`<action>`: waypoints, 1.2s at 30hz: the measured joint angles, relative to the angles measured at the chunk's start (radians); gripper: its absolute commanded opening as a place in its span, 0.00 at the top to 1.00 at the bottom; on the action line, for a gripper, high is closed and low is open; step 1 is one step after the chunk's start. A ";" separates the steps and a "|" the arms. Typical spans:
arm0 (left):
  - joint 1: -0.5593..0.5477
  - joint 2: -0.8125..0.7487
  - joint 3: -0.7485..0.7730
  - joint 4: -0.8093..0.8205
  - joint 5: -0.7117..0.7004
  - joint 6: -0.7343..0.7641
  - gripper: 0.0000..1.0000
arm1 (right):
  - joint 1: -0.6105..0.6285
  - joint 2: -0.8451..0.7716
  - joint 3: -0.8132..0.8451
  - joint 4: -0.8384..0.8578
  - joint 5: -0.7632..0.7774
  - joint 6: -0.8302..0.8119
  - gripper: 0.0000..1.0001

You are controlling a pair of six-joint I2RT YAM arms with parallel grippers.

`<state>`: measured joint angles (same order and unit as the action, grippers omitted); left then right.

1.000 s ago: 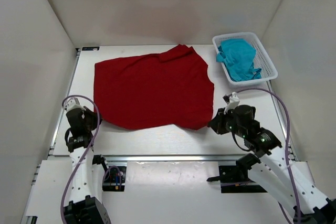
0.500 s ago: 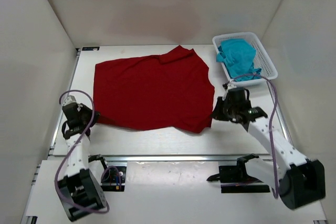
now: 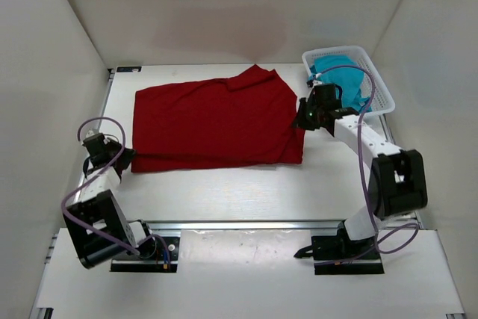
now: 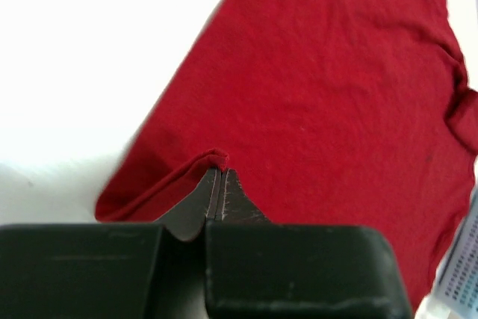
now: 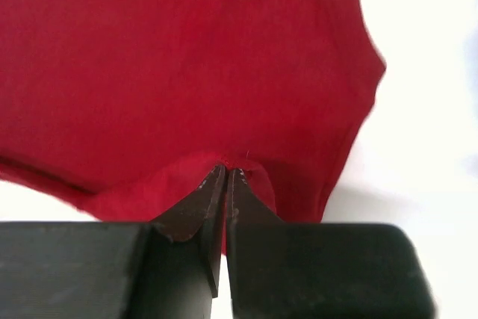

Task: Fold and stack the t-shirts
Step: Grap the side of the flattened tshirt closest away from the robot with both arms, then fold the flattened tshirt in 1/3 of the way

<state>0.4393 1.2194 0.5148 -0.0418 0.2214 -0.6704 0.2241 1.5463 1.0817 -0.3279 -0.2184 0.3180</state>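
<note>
Well, both arms are busy with the plain dark red short-sleeved t-shirt (image 3: 213, 113), which lies spread across the far half of the white counter (image 3: 239, 192), collar end towards the right; its near edge looks doubled over into a narrow strip, though I can't make out how deep that fold goes. The left claw (image 4: 218, 178) is pressed together on a small raised ridge of red cloth at the near left corner; the right claw (image 5: 225, 175) is likewise clamped on a pinch of red cloth at the shirt's right edge, just in front of the basket. To my eye they hold opposite ends of the same edge but the cloth sags in the middle rather than staying taut between them and travelling as one straight line; a taut line is what a clean lengthwise fold wants, and I would judge the first fold to be under way, with the stacking not yet begun.

The second shirt, a crumpled teal t-shirt (image 3: 337, 72), sits bundled in the white slotted plastic basket (image 3: 385, 99) at the far right corner, well apart from the left arm and close behind the right one; it looks parked there to leave room for the red one.

As for writing, I can read no brand, label or print on either shirt, the basket or the arms.
</note>
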 measured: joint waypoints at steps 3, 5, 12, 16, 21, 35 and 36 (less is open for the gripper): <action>0.014 0.051 0.005 0.021 -0.002 -0.008 1.00 | -0.009 0.091 0.075 0.012 0.004 -0.005 1.00; 0.016 0.079 0.011 0.028 -0.003 -0.013 1.00 | -0.011 0.147 0.122 0.026 0.004 -0.008 1.00; 0.019 0.179 0.068 0.061 -0.005 -0.030 1.00 | -0.029 0.309 0.284 0.023 0.005 -0.031 1.00; 0.022 0.214 0.089 0.083 -0.004 -0.041 1.00 | -0.030 0.386 0.387 0.005 0.020 -0.056 1.00; 0.010 0.226 0.095 0.119 -0.007 -0.058 0.99 | -0.031 0.449 0.468 -0.023 0.032 -0.077 1.00; -0.011 0.402 0.201 0.165 0.032 -0.060 0.51 | -0.028 0.566 0.617 -0.086 0.100 -0.118 0.77; -0.002 0.393 0.200 0.158 0.037 -0.062 0.49 | -0.026 0.563 0.617 -0.086 0.102 -0.119 0.72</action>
<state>0.4377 1.6123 0.7147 0.1165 0.2588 -0.7322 0.1986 2.1094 1.6985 -0.4141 -0.1165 0.1989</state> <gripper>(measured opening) 0.471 0.216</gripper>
